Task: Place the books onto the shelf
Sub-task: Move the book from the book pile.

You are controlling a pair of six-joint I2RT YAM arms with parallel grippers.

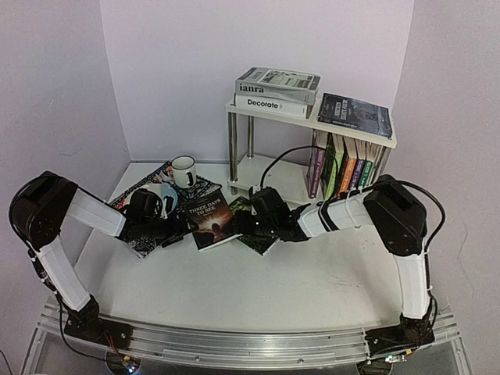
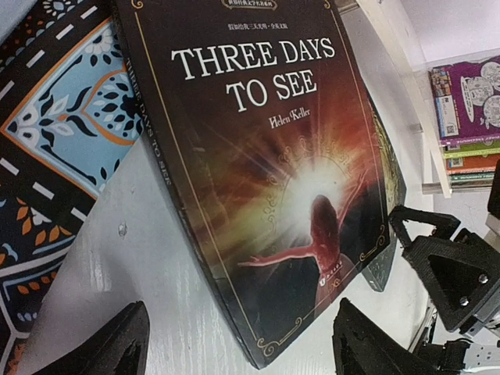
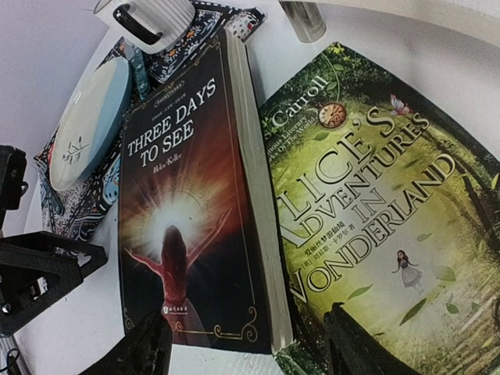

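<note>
Placemat (image 1: 144,186): patterned, at the far left of the table, with a white mug (image 1: 183,170) and a pale blue plate (image 3: 90,117) on it. None of this is shelf business.

Left gripper (image 2: 242,353): low over the table at the near corner of the dark novel. The jaws stand wide, one finger on each side of that corner, and neither touches it. I'd say it sits there to catch the book's left edge.

Three Days to See (image 1: 209,219): face up between the two grippers, not gripped. Its right edge seems to lie over the neighbouring book, which would leave it slightly tilted.

Right gripper (image 3: 250,345): facing the left one across the book. The jaws are apart and hold nothing, straddling the page edge of the novel and the green cover next to it.

Alice's Adventures in Wonderland (image 3: 367,203): flat on the table just right of the novel, near the shelf leg.

Shelf (image 1: 312,123): at the back right. Large books (image 1: 277,90) are stacked flat on top and colourful paperbacks (image 1: 348,168) stand upright on the lower board, leaving room beside them on the left.

Step in hand: probably a two-sided pick of the novel, with both loose books yet to go up.

Risk: the right jaws could nip both covers at once.
</note>
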